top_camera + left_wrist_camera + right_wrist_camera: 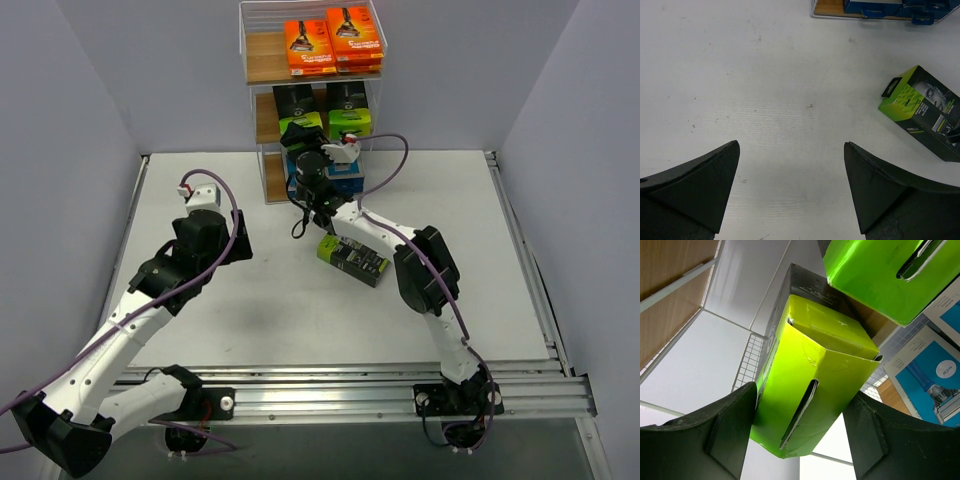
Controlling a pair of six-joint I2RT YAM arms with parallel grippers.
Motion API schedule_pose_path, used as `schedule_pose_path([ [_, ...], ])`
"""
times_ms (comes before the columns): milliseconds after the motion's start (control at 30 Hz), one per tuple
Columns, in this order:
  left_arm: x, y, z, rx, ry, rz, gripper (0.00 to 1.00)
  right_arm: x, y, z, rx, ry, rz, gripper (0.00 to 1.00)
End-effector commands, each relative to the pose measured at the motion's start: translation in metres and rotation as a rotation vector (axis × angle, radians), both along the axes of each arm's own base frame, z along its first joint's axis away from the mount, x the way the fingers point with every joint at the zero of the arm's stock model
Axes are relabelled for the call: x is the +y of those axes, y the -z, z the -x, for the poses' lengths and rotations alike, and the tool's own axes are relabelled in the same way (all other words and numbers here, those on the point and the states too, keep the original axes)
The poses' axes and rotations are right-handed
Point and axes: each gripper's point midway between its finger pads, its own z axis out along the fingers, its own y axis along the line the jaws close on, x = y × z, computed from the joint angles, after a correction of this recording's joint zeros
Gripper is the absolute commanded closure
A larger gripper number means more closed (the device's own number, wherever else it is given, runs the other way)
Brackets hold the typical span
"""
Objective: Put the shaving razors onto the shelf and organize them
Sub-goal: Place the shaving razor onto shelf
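Bright, even light — soft shadows

Bare surface lies open before the left tool; the right arm and a black-and-green pack crowd the shelf front.

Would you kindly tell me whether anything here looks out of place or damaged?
One black-and-green razor pack lies flat and skewed on the table, off the shelf where the others sit. In the right wrist view, the green pack framed by the right hand has a dented, creased top.
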Motion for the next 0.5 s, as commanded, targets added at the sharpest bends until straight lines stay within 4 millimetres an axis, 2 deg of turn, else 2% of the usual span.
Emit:
schedule_pose_path([
  [0, -0.0047, -0.0071, -0.0025, -0.021, 0.022, 0.01, 0.06, -0.0105, -0.0813, 0.0142, -0.122, -0.038, -0.155, 0.39],
  [67, -0.005, -0.0067, -0.0025, -0.02, 0.024, 0.011, 0.06, -0.0097, -0.0804, 0.0131, -0.129, -0.047, -0.166, 0.42],
  [167, -0.006, -0.0064, -0.0027, -0.019, 0.028, 0.012, 0.06, -0.0071, -0.0786, 0.0124, -0.132, -0.068, -0.2, 0.53],
  [200, -0.0061, -0.006, -0.0028, -0.018, 0.028, 0.011, 0.06, -0.0071, -0.0767, 0.0118, -0.132, -0.071, -0.212, 0.59],
  [333, -0.0071, -0.0047, -0.0026, -0.014, 0.033, 0.012, 0.06, -0.0079, -0.0761, 0.0126, -0.144, -0.075, -0.27, 0.73],
  [467, -0.0076, -0.0045, -0.0029, -0.013, 0.035, 0.012, 0.06, -0.0088, -0.0771, 0.0137, -0.172, -0.077, -0.35, 0.82],
])
